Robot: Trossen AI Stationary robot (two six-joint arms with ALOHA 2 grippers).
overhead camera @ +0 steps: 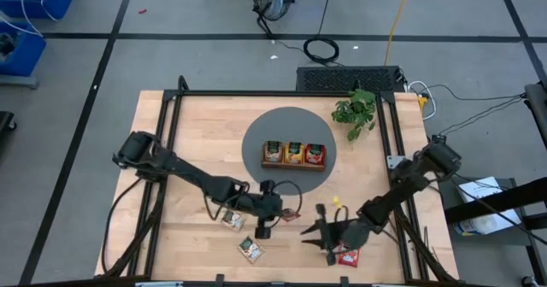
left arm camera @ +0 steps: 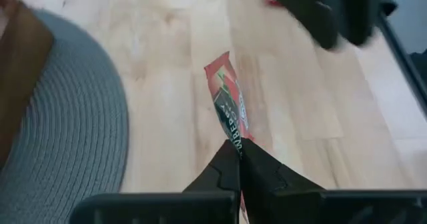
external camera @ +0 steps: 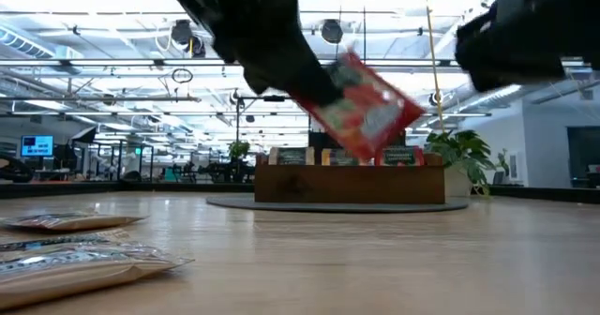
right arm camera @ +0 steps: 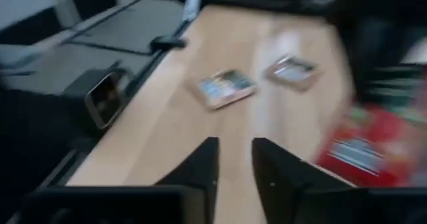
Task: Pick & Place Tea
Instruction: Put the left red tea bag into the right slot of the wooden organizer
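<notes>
My left gripper [left arm camera: 238, 151] is shut on a red tea sachet [left arm camera: 227, 97] and holds it above the table near the middle, in front of the wooden tray [overhead camera: 293, 166]. In the low view the red sachet [external camera: 370, 109] hangs in the air, tilted. My right gripper [right arm camera: 233, 159] is open with nothing between its fingers, at the near right [overhead camera: 321, 233]. A second red sachet [overhead camera: 348, 255] lies flat on the table just beside it. Two cream sachets [overhead camera: 232, 220] [overhead camera: 250, 249] lie flat at the near left. My left gripper pinches one end of the red sachet [left arm camera: 237, 139] between its two fingertips. The fingers slant down from the table's left. The sachet sticks out beyond the fingertips, lifted clear of the table and tilted.
The tray stands on a round grey mat [overhead camera: 256, 133] and holds three sachets, one in each compartment. A small potted plant [overhead camera: 357, 109] stands at the far right. A small yellow piece [overhead camera: 336, 200] lies just beyond the right gripper's fingers. Bare wood lies along the near edge.
</notes>
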